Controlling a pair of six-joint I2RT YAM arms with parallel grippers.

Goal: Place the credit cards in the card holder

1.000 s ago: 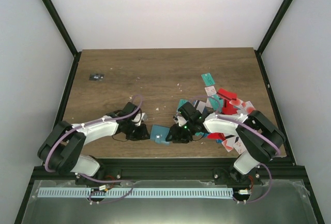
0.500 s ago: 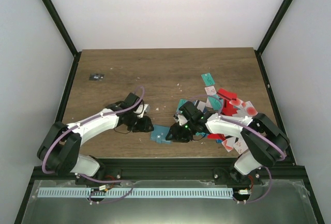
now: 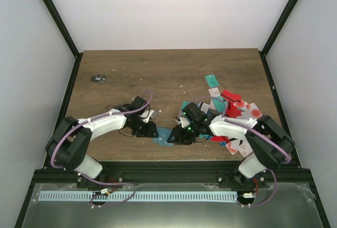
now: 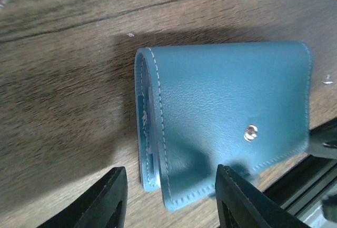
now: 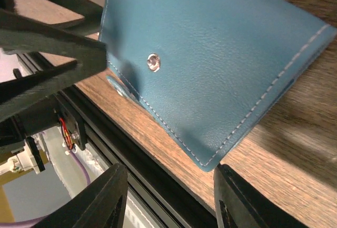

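The card holder (image 3: 162, 135) lies folded shut on the table near the front edge, between my two grippers. In the left wrist view it (image 4: 226, 112) is blue-teal leather with white stitching and a metal snap stud. A lower layer peeks out along its left edge. My left gripper (image 4: 171, 201) is open, with the holder's near corner between its fingers. My right gripper (image 5: 168, 196) is open at the holder's (image 5: 210, 49) opposite corner, one fingertip (image 5: 231, 186) just beside it. The credit cards (image 3: 227, 107) lie in a loose pile at the right, behind the right arm.
A tiny black object (image 3: 98, 78) lies at the far left of the table. The black frame rail (image 5: 158, 186) runs along the table's front edge, close under the holder. The left gripper's black fingers (image 5: 47, 33) show in the right wrist view.
My left gripper has risen a little at the card holder's left side. The right gripper and the holder have hardly moved.
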